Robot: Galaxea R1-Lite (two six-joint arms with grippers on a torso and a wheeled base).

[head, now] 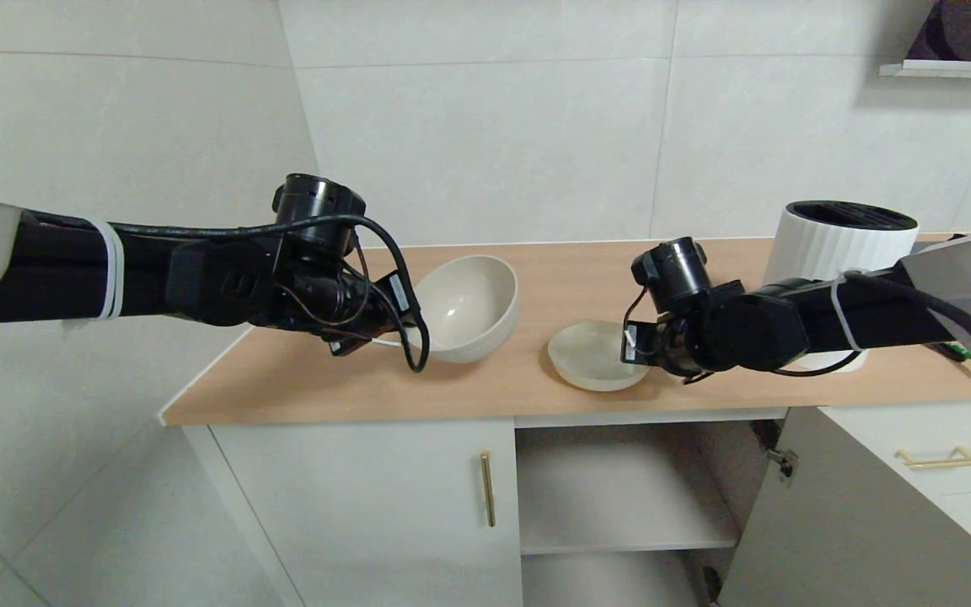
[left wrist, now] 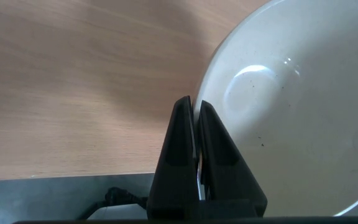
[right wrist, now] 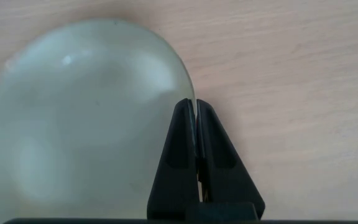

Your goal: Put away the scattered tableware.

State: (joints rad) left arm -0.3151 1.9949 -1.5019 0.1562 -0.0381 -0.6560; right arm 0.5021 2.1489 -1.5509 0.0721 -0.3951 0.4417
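Note:
A cream bowl (head: 469, 308) is tilted on its side above the left half of the wooden countertop (head: 300, 379), its opening turned toward my left arm. My left gripper (head: 397, 335) is shut on its rim; in the left wrist view the fingertips (left wrist: 196, 115) pinch the edge of the bowl (left wrist: 291, 106). A pale translucent plate (head: 591, 354) is tilted near the counter's front edge. My right gripper (head: 633, 346) is shut on that plate's rim, with the fingertips (right wrist: 196, 111) clamping the plate (right wrist: 79, 118).
A white ribbed container (head: 848, 244) stands at the back right of the counter. Below, a cabinet stands open with a bare shelf (head: 612, 506), its door (head: 856, 523) swung out to the right. A closed door with a gold handle (head: 488, 487) is on the left.

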